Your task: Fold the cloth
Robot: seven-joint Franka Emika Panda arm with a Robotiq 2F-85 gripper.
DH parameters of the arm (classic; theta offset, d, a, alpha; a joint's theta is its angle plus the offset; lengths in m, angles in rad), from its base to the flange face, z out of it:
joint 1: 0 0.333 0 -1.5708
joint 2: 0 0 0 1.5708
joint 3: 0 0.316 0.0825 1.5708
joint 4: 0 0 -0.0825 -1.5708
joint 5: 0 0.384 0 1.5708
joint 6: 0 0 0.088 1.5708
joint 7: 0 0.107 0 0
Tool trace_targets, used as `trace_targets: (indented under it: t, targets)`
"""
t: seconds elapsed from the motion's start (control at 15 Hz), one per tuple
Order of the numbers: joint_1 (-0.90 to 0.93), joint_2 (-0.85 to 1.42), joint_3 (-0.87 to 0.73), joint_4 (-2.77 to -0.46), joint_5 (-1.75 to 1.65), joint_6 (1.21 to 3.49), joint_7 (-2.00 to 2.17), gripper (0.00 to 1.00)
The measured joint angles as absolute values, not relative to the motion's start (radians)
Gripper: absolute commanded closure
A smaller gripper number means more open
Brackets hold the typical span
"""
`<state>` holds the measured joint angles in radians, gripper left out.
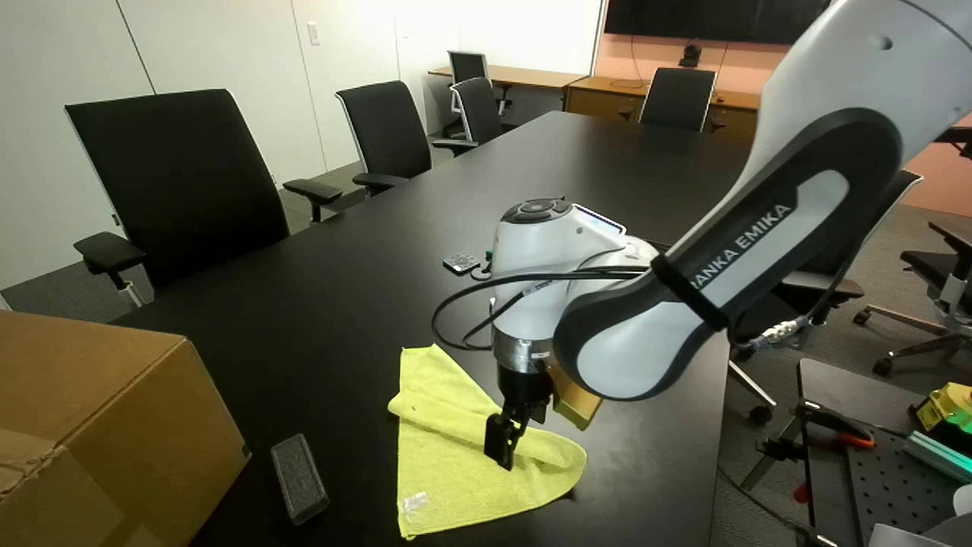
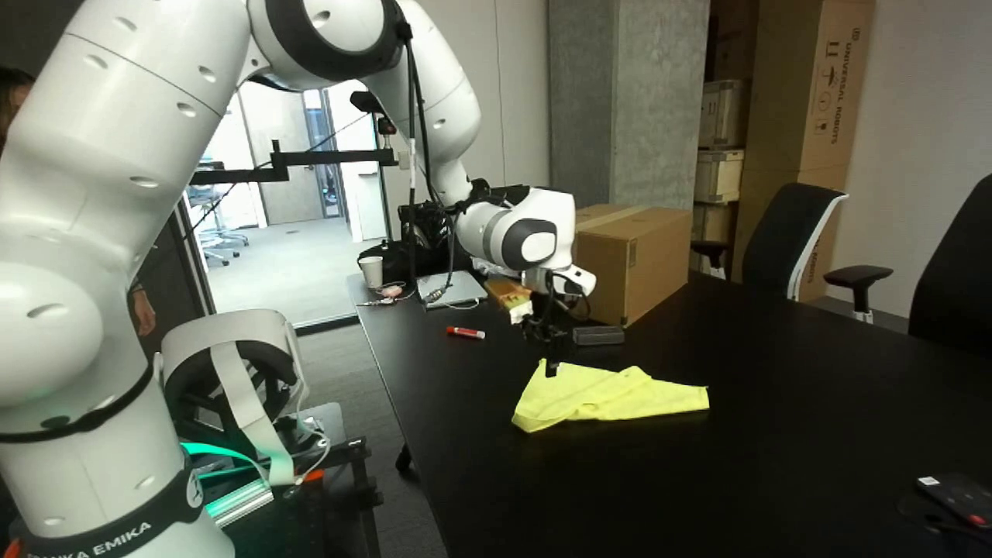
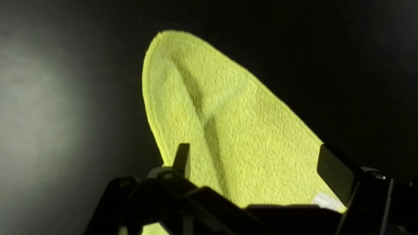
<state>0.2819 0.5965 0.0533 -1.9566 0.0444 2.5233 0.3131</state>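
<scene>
Long black bench (image 1: 592,175): at left in an exterior view a cardboard box (image 1: 114,425), then the yellow cloth (image 1: 448,486), rumpled, its white tag (image 1: 415,501) illegible — over it the pincer (image 3: 253,148), spread wide, holding nothing. Partly folded, I'd judge; next calls for lowering, pinching some cloth, carrying it across — farther right the arm (image 1: 740,251) reads "ANKA EMIKA", and far right in an exterior view a tall carton (image 2: 818,139) reads "UNIVERSAL ROBOTS"

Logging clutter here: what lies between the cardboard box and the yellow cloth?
A dark grey block lies on the table between the box and the cloth; both exterior views show it.
</scene>
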Motion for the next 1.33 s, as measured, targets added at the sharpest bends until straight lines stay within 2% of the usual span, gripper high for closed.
trace_targets:
  t: [0.67,1.33]
  targets:
    - [0.287,0.484,0.112,-2.243,0.048,2.664,0.317,0.0]
    - [0.349,0.523,-0.011,-2.282,0.004,2.78,0.394,0.0]
